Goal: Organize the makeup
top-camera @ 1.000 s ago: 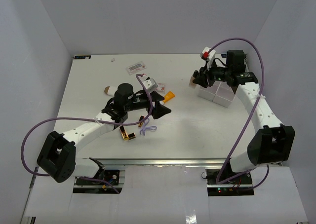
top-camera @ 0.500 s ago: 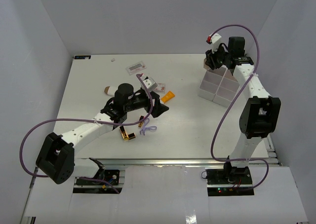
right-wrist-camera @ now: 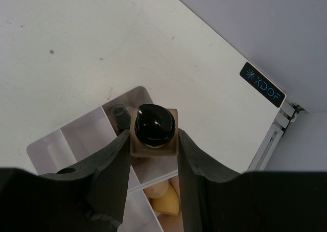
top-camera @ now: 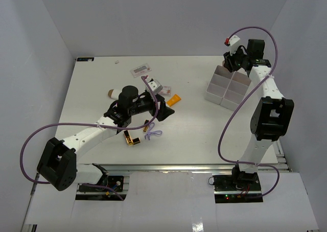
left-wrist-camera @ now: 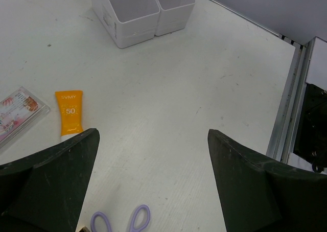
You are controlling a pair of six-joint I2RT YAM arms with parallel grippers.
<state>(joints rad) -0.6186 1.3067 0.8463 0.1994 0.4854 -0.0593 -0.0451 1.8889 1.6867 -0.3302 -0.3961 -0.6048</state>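
A: Item: foundation bottle (right-wrist-camera: 153, 129). Location?
B: Over the tray (right-wrist-camera: 76, 140), pinched at its square shoulder by the right gripper (right-wrist-camera: 153, 142). Probably rigid, weighty and slick, so grip the flat sides.
A: Left gripper (left-wrist-camera: 152, 140)?
B: Spread wide, empty, near the orange tube (left-wrist-camera: 69, 114).

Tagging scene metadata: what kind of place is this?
Likely a lab robot cell, not a home: plain walls box in a white table, an aluminium rail runs along its near edge, and purple cables loop free.
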